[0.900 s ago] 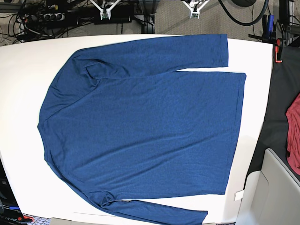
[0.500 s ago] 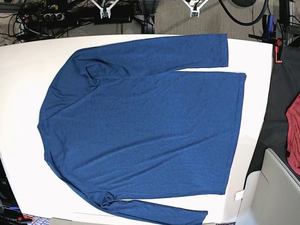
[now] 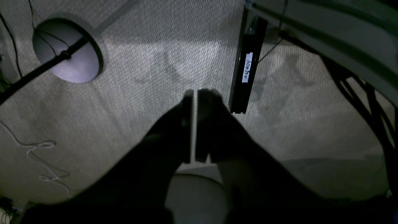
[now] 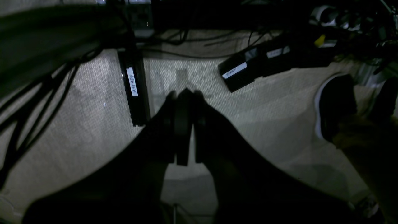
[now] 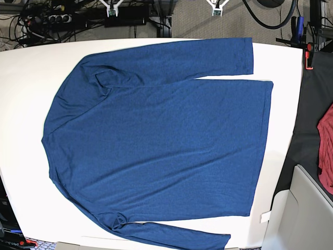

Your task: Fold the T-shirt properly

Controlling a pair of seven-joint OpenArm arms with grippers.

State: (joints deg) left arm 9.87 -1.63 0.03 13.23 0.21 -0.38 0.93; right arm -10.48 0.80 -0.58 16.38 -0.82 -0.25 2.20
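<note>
Pulled back a bit further past the top edge, both arms. Right gripper [image 5: 111, 11] on the left, clenched on nothing; left gripper [image 5: 215, 9], likely clenched too, dim view. T-shirt [image 5: 156, 140] flat, spread wide on the white surface [image 5: 23, 104]. Best to reach down and pinch one sleeve first, fold inward smoothly.

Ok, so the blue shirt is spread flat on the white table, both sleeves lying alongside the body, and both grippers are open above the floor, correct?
Not quite: both grippers are shut. The left gripper and the right gripper show their fingers closed together in the wrist views, holding nothing. The rest stands: the base view shows the T-shirt spread flat on the white table.
</note>
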